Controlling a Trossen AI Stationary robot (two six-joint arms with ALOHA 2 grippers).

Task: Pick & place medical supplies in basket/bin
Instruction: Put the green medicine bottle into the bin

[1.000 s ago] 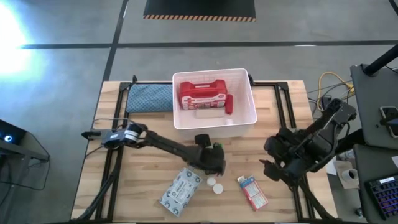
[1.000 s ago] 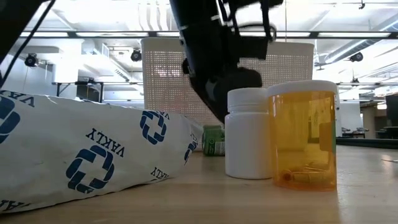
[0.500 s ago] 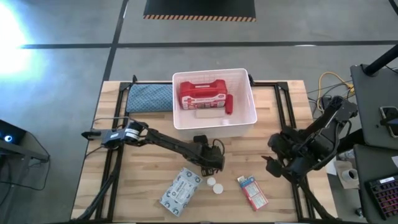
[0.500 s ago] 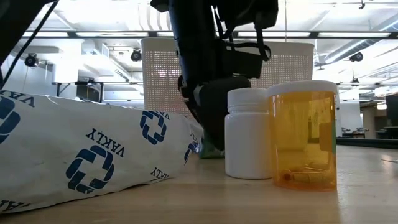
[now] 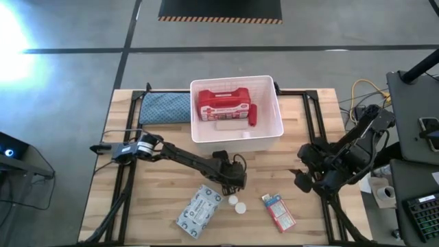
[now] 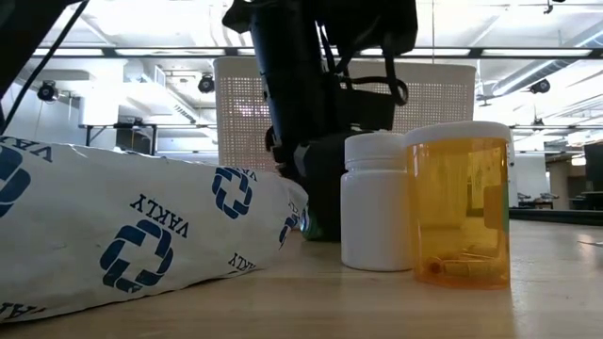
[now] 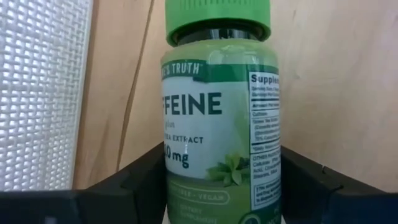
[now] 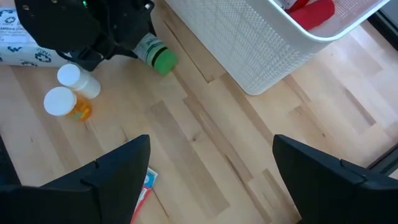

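A green-capped, green-labelled bottle (image 7: 221, 124) lies on its side on the table in front of the white bin (image 5: 274, 130); it also shows in the right wrist view (image 8: 155, 53). My left gripper (image 5: 233, 180) is down over it, shut on its body. The bin holds the red first-aid case (image 5: 221, 103) and a red tube (image 5: 252, 114). The wipes packet (image 5: 199, 209), a white bottle (image 6: 377, 202), an amber bottle with a white cap (image 6: 462, 207) and a small red-white-blue box (image 5: 278, 211) lie near the front edge. My right gripper (image 5: 302, 180) is open and empty at the table's right. My left gripper pinches the bottle's labelled body (image 7: 186, 186) between its two fingers (image 7: 143, 186), one on each side, toward its bottom end. The fingers slant down and point along the bottle toward its cap (image 7: 217, 18). The bottle lies on its side on the table.
A teal-blue cloth pad (image 5: 164, 108) lies at the back left beside the bin. The two white-capped bottles (image 5: 237, 204) stand close to the near side of my left gripper, the packet just left of them. Bare wood lies between the bin and my right gripper.
My left gripper has come down over the green bottle and shifted slightly toward the table's left; in the low view it now hides the bottle that showed a second ago. The bottle itself has stayed in place.
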